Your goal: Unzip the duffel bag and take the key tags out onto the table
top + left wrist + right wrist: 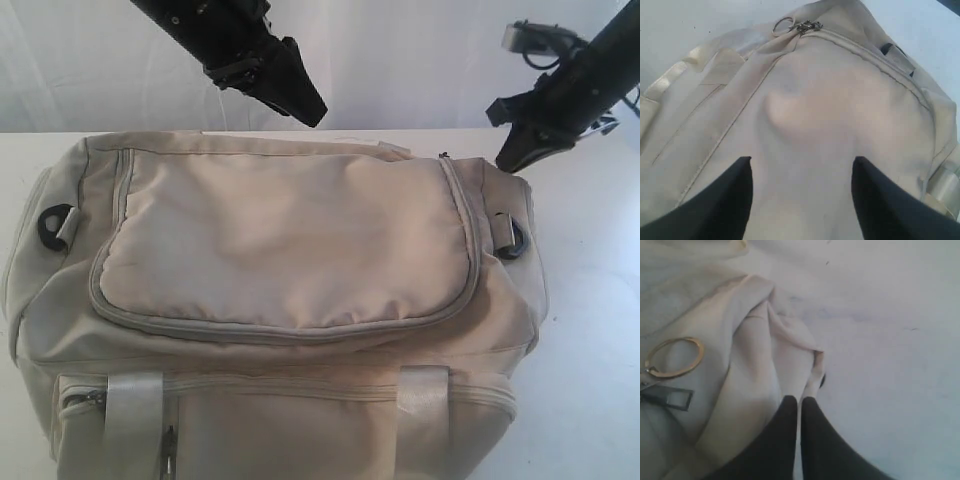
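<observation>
The left gripper [802, 165] hangs with its two black fingers spread wide and nothing between them, above the cream top flap of the duffel bag [290, 240]. In the exterior view it sits at about 12 o'clock of the bag. The right gripper [799, 401] has its fingers pressed together, tips right at a pale fold of fabric at the bag's end; whether that fold is nipped cannot be told. In the exterior view it is at about 2 o'clock of the bag, over the far right corner. Near that fold lie a metal ring [675, 357] and a dark zip pull [670, 397]. The U-shaped flap is zipped shut. The bag lies on the white table [590, 330], with black D-rings [55, 225] at 9 and 3 o'clock and pale webbing straps [130, 420] towards 6 o'clock.
</observation>
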You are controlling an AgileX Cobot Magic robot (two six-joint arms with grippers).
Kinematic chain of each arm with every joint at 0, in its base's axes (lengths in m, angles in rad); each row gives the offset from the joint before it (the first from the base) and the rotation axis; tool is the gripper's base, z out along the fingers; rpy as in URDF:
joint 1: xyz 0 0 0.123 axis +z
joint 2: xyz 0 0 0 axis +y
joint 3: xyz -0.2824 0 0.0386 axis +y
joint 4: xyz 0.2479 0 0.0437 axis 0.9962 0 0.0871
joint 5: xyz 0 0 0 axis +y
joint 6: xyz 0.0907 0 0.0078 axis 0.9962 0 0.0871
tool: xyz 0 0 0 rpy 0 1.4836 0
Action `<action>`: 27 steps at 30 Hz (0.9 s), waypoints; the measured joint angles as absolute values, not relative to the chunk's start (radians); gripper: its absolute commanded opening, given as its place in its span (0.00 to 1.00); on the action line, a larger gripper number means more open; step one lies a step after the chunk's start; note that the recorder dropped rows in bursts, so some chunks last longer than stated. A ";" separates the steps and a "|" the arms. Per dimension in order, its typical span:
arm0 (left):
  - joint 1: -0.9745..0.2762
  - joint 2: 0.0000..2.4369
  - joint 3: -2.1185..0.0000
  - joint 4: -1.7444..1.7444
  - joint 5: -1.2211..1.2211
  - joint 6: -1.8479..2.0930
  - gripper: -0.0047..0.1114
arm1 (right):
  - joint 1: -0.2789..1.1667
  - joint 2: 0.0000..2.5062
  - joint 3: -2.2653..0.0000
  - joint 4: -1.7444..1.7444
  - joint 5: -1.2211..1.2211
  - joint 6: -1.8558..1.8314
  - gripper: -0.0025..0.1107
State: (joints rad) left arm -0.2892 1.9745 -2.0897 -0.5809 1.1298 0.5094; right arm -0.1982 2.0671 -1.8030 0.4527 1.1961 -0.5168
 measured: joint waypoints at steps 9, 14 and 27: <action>-0.289 1.974 -2.090 -0.583 1.130 0.514 0.57 | -0.191 2.154 -1.803 0.700 1.212 -0.651 0.02; -0.289 1.974 -2.090 -0.583 1.130 0.514 0.57 | -0.169 2.165 -1.803 0.748 1.212 -0.687 0.02; -0.291 1.974 -2.090 -0.554 1.130 0.514 0.57 | -0.158 2.063 -1.803 0.810 1.215 -0.701 0.02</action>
State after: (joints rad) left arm -0.2909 1.9745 -2.0897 -0.5543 1.1298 0.5136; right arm -0.1580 2.0625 -1.8030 0.8097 1.2149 -0.7013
